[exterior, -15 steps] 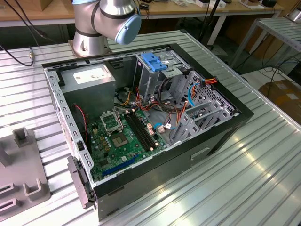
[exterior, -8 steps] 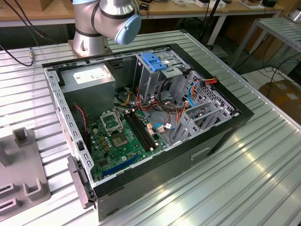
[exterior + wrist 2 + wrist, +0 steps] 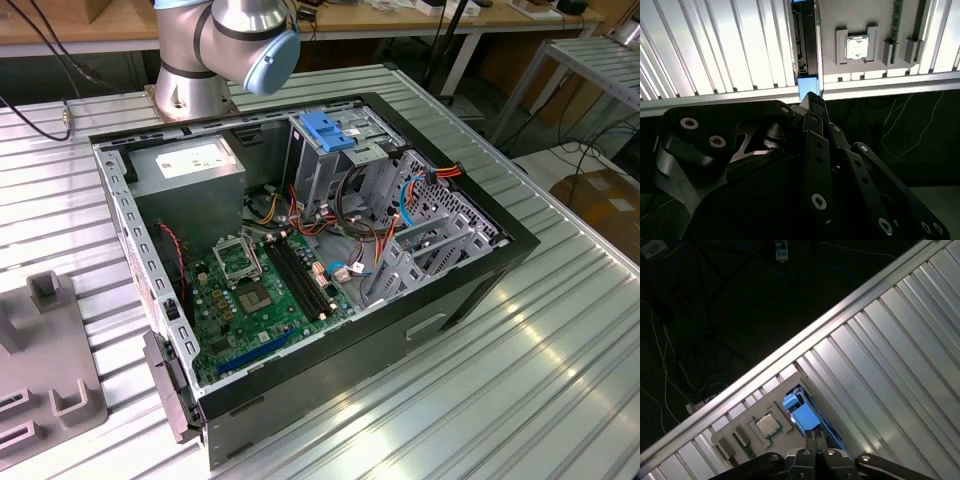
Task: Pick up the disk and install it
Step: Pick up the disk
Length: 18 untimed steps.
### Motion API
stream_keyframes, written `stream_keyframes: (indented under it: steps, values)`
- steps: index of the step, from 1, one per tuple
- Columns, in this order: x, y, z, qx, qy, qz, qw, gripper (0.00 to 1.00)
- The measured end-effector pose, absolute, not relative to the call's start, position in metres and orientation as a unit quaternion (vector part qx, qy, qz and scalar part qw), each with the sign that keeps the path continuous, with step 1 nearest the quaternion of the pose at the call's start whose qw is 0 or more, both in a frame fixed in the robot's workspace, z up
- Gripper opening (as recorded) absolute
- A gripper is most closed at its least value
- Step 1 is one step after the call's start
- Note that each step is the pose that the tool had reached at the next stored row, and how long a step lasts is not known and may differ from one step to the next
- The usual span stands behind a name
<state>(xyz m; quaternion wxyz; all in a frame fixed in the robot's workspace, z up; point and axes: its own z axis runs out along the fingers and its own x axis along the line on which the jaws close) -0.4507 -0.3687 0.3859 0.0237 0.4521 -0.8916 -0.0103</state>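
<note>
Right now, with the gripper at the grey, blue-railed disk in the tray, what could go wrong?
The gripper is at one blue end of the grey disk, so a grasp there might tilt or slip. The grey fixture tray lies by the slatted table's edge; a dropped disk could fall off.

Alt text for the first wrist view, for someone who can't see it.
The claw is right at the blue-railed disk, which stands on edge in a grey holder on the ribbed metal table. A square chip sits in the holder beside the disk; past the table edge, dark floor and cables.
</note>
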Motion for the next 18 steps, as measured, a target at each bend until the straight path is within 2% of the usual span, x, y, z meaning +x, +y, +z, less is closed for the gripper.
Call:
stream_keyframes:
  steps: [1,4,5,6,10,11,12,13,15,16,18]
  values:
    - [-0.4507,-0.3687,0.3859,0.463,-0.886,-0.010,0.024,0.17]
    - [-0.4507,-0.3687,0.3854,0.481,-0.876,-0.008,0.023,0.17]
    - [-0.4507,-0.3687,0.3851,0.486,-0.874,-0.007,0.022,0.19]
    - [-0.4508,-0.3687,0.3849,0.489,-0.872,-0.006,0.021,0.25]
    - [-0.4508,-0.3687,0.3845,0.501,-0.865,0.000,0.017,0.26]
    - [-0.4508,-0.3687,0.3843,0.504,-0.864,0.002,0.016,0.35]
    - [-0.4507,-0.3687,0.3841,0.507,-0.862,0.003,0.015,0.35]
    - [-0.4507,-0.3688,0.3834,0.515,-0.857,0.004,0.013,0.42]
    - [-0.4507,-0.3690,0.3825,0.528,-0.849,0.004,0.013,0.42]
    - [-0.4508,-0.3691,0.3816,0.539,-0.842,0.005,0.013,0.49]
    - [-0.4508,-0.3693,0.3801,0.553,-0.833,0.005,0.013,0.49]
